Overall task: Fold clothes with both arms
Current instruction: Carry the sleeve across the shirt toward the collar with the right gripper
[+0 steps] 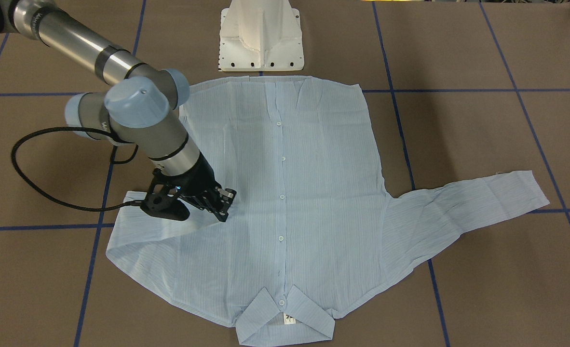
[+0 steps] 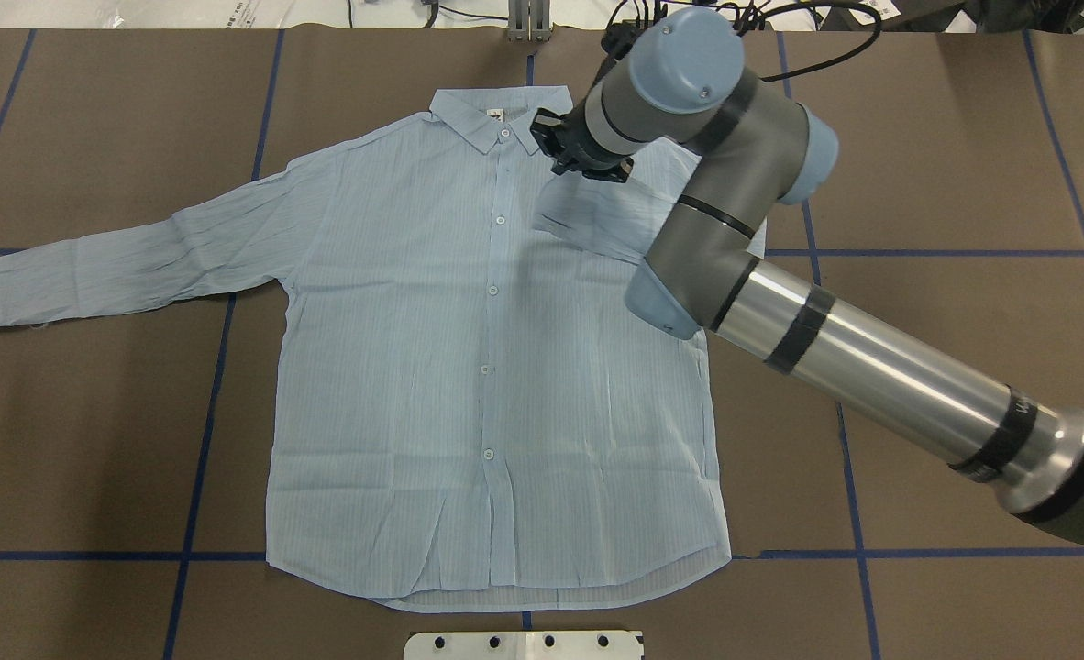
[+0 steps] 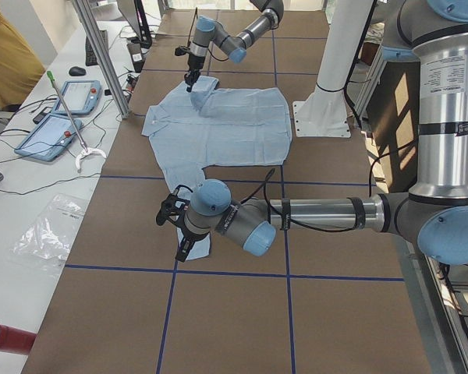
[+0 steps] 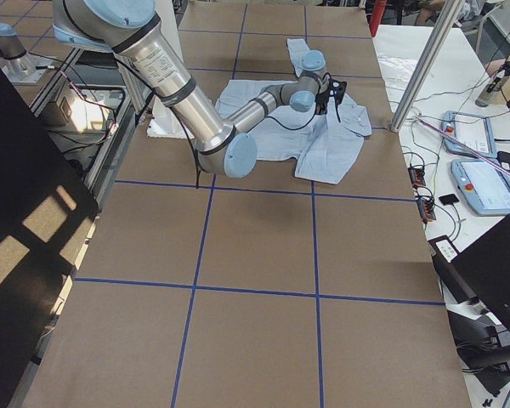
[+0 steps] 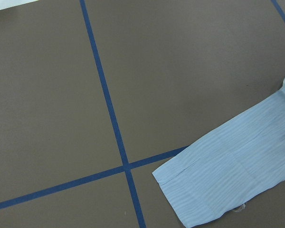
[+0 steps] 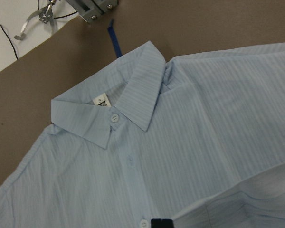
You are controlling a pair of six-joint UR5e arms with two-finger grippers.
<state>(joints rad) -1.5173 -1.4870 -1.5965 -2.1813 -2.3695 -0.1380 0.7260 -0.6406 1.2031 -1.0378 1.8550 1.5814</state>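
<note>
The shirt [image 2: 469, 367] lies flat, buttons up, mid-table [image 2: 945, 165], collar at the overhead frame's top. One sleeve stretches left. The other is folded onto the chest beneath the right gripper [image 2: 586, 165]. The left gripper [image 3: 171, 214] hangs over the outstretched cuff [image 5: 218, 185]. The left gripper's fingers are spread, and the right gripper's are pressed together.

Brown table [image 1: 482, 299], blue tape grid [image 1: 458, 90]

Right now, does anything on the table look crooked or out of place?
Only the shirt looks lopsided. One sleeve is folded inward at the right gripper, while the other sleeve lies stretched out sideways and wrinkled.
</note>
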